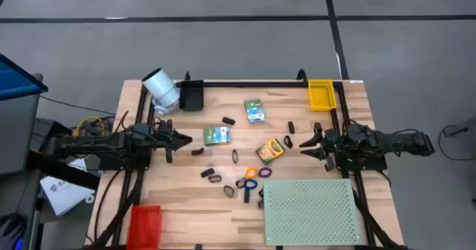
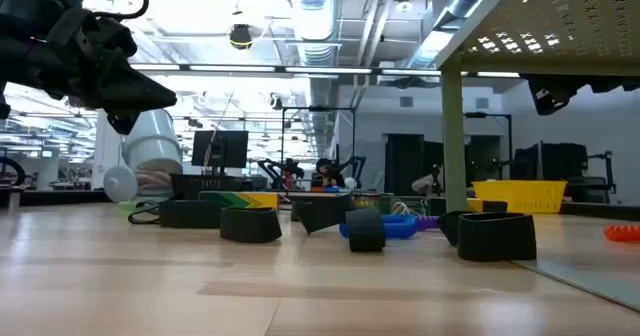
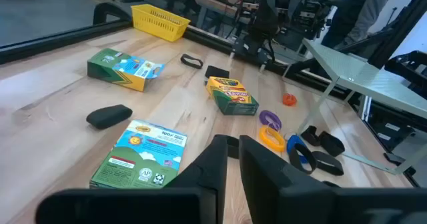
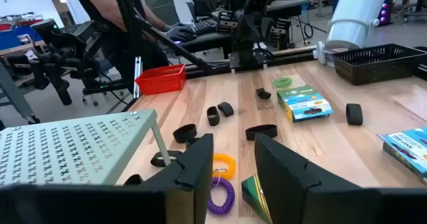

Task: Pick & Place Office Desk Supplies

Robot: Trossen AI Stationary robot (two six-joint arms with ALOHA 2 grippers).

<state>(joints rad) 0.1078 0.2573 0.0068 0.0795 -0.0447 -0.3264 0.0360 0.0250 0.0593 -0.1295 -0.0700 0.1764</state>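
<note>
The left gripper (image 1: 181,138) is held above the left side of the tabletop (image 1: 193,205), its fingers (image 3: 217,161) drawn narrow with only a slim gap and nothing between them. Just ahead of it lies one green box (image 1: 217,136), and bare wood is seen between the two. The right gripper (image 1: 310,143) is held above the right side of the tabletop, its fingers (image 4: 200,159) set partly apart and empty. Open wood is left between it and the crayon box (image 1: 270,150), which lies tilted near the middle.

A second green box (image 1: 255,111) is placed nearer the far edge, with a black clip (image 1: 228,120) just beside it. Further black clips are scattered toward the near edge, among them one (image 1: 214,178) close to the centre. An orange ring (image 1: 251,173) and a purple ring (image 1: 265,172) lie close together just beyond the far edge of the perforated board (image 1: 310,211), which fills the near right corner and stands raised on legs. A blue ring (image 1: 246,184) lies close to the board's left edge.

The corners are taken up by containers: a yellow bin (image 1: 321,94) at the far right, a black basket (image 1: 192,95) along the far edge, and a red bin (image 1: 144,225) at the near left. A white cylinder (image 1: 161,88) lies tipped at the far left corner. The widest clear wood is found at the near left, between the red bin and the clips.
</note>
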